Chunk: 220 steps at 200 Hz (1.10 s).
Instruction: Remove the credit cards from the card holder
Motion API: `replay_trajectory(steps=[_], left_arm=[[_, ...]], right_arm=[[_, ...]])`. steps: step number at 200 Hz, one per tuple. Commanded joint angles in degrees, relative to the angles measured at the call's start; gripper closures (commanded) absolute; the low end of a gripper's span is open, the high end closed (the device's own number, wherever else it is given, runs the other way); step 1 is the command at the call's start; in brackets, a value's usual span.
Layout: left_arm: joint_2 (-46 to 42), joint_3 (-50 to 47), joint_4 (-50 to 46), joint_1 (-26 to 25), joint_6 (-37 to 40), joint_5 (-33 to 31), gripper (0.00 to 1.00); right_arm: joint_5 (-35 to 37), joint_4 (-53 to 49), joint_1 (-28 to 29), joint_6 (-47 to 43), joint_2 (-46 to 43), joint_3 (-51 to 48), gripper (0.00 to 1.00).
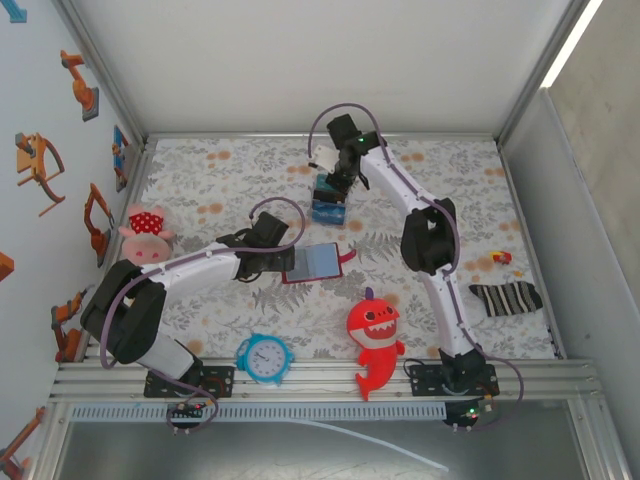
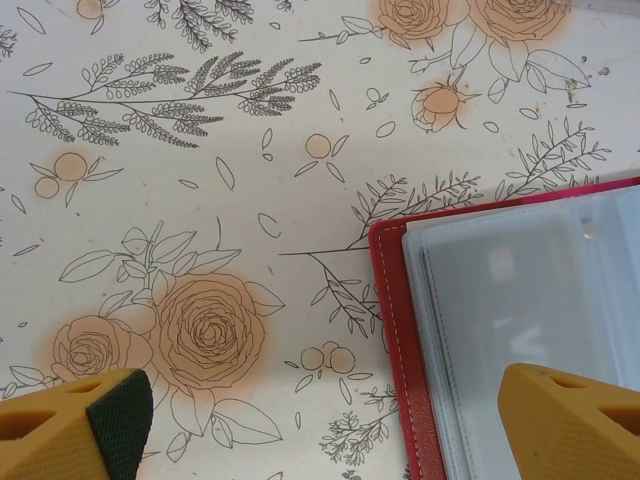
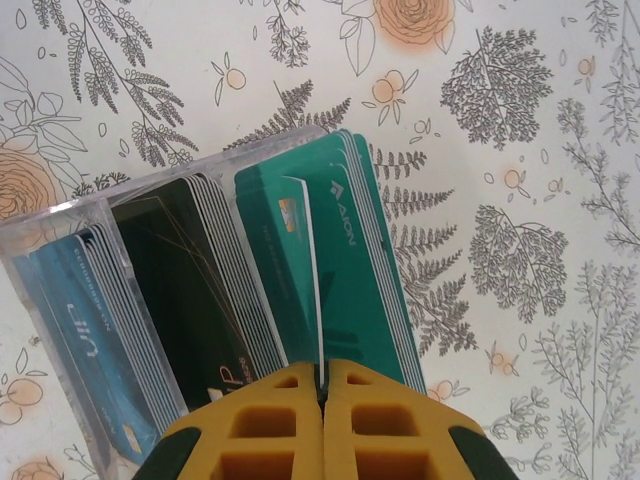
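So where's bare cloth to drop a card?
Far right corner, beyond the black-and-white striped sock. Far left, between the pink pig plush and the clear plastic card box. Crowded: centre, around the open dark red wallet; near edge, by the blue alarm clock and red shark toy.

Matt red leather-look card holder (image 2: 392, 320) (stitched edge), glossy plastic credit cards (image 3: 350, 265), clear plastic tray (image 3: 60, 215), matt printed tablecloth (image 2: 200, 150).
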Motion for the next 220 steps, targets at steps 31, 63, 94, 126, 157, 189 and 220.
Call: replay_trajectory(steps=[31, 63, 94, 126, 157, 189, 220], left_arm=[[-1.8, 0.5, -1.6, -0.2, -0.3, -0.8, 0.10], [-1.9, 0.5, -1.6, -0.2, -0.3, -0.8, 0.10], [-2.6, 0.3, -1.3, -0.2, -0.6, -0.9, 0.10], [-3.0, 0.1, -1.0, -0.2, -0.5, -0.9, 0.10], [-3.1, -0.1, -0.9, -0.2, -0.5, -1.0, 0.10], [-3.6, -0.5, -1.0, -0.2, -1.0, -1.1, 0.10], [-4.4, -0.5, -1.3, -0.2, -1.8, -1.8, 0.09]], right_arm=[[1.2, -0.9, -0.4, 0.3, 0.5, 1.9, 0.83], [1.0, 0.5, -0.4, 1.8, -1.3, 0.3, 0.77], [1.0, 3.1, -0.4, 4.6, -4.3, -2.8, 0.77], [6.0, 5.8, -0.4, 8.1, -5.9, -4.1, 0.78], [9.8, 6.3, -0.4, 9.4, -5.3, -4.3, 0.78], [10.6, 6.0, -0.3, 11.5, -5.7, -4.2, 0.77], [9.8, 4.3, -0.1, 16.3, -8.4, -4.7, 0.76]])
